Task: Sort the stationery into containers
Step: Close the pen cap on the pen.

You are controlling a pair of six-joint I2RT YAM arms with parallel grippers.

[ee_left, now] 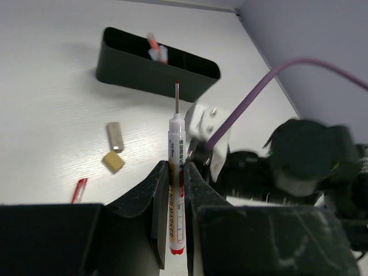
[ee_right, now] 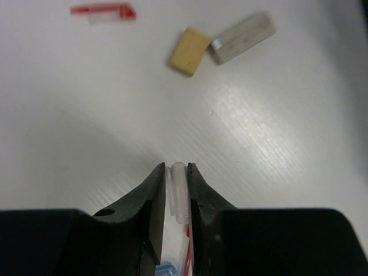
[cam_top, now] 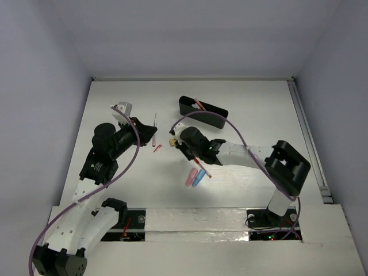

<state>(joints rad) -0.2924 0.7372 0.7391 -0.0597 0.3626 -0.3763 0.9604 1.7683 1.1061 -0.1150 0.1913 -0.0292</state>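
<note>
From my overhead view, the left arm reaches up from its base at the near left. It bends at the elbow and turns its wrist inward over the left half of the table. The left gripper is clamped on a white marker with red print. The marker's thin red tip juts out past the fingers towards the tray.

The right arm rises to a high elbow on the right, then runs low across the table towards the middle. In its wrist view, the right gripper has both jaws pressed against a small clear, whitish piece, with a thin red pen showing beyond it. I cannot tell whether that pen is off the table or lying on it.

My count:
- **Tray:** one long black tray, at the far middle of the table.
- **In the tray:** a pink pen pokes out of it. There is some pale stuff beside the pen that I cannot make out.
- **Erasers:** two, a tan eraser and a whitish eraser. They lie just beside each other on the table ahead of the right gripper.
- **Cap:** one small red cap, apart from the erasers.
- **Capsules:** two, a pink capsule and a blue capsule. They lie side by side, nearer the arm bases and just below the right gripper in the overhead view.
- **Held items:** two, the marker and the small clear piece, one in each gripper.
</note>
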